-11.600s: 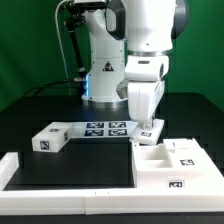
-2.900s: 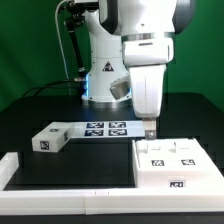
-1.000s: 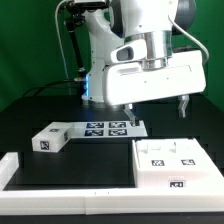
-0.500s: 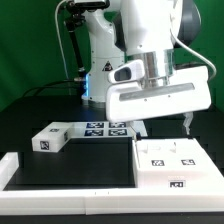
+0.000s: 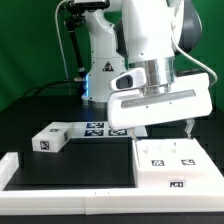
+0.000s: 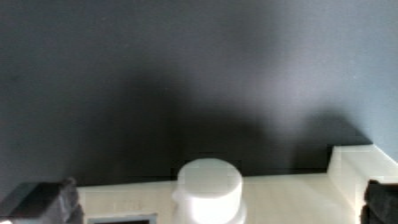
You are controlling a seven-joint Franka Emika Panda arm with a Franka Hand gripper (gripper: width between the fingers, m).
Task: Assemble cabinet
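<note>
Tabletop (image 5: 90, 160): matte black; white rail (image 5: 60, 187) along the 6 o'clock edge, exterior view.
Room: green backdrop (image 5: 28, 50).
Cabinet (image 5: 165, 160): 4 o'clock.
Hand (image 5: 163, 127): fingers spread wide, over the cabinet.

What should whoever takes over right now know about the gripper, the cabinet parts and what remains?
Gripper: open, empty, hovering near the back edge of the cabinet box.
Cabinet box: at the exterior view's right, tagged faces on top.
Loose block: apart at the exterior view's left, next to the marker board.
Done: box looks partly built. Left: probably fetch and fit the loose block.
</note>
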